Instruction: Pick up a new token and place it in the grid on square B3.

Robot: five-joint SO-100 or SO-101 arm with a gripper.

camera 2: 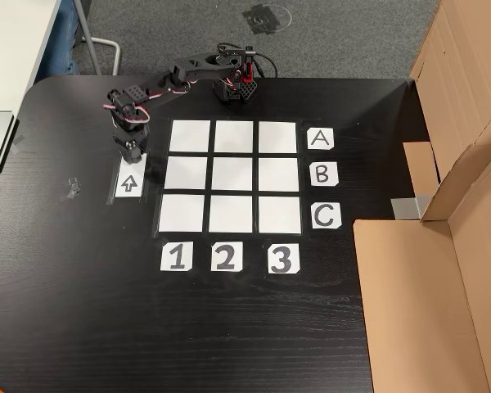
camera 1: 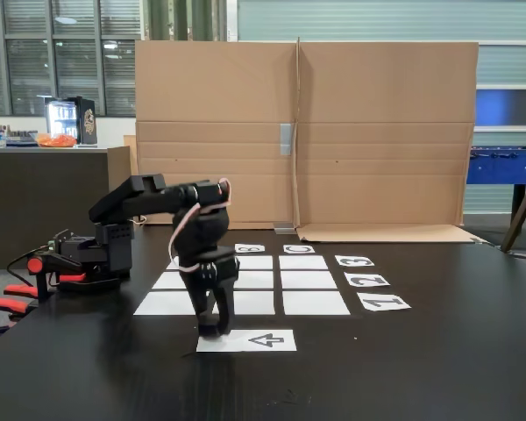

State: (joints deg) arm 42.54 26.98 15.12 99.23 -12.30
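End effector (camera 1: 216,329): down at the arrow strip (camera 1: 261,340) on the counter (camera 1: 438,368); opening cannot be told. Token: hidden, presumably beneath the fingers. Risk: a shallow grip drops it. Beyond, grid (camera 2: 229,176); square B3 (camera 2: 279,174) bare; overshoot risks neighbouring squares.

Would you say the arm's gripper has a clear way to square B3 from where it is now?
Probably yes. The gripper is down at the arrow strip, and square B3 lies bare in the grid, nothing standing between. Whether the arm stretches that far is uncertain.
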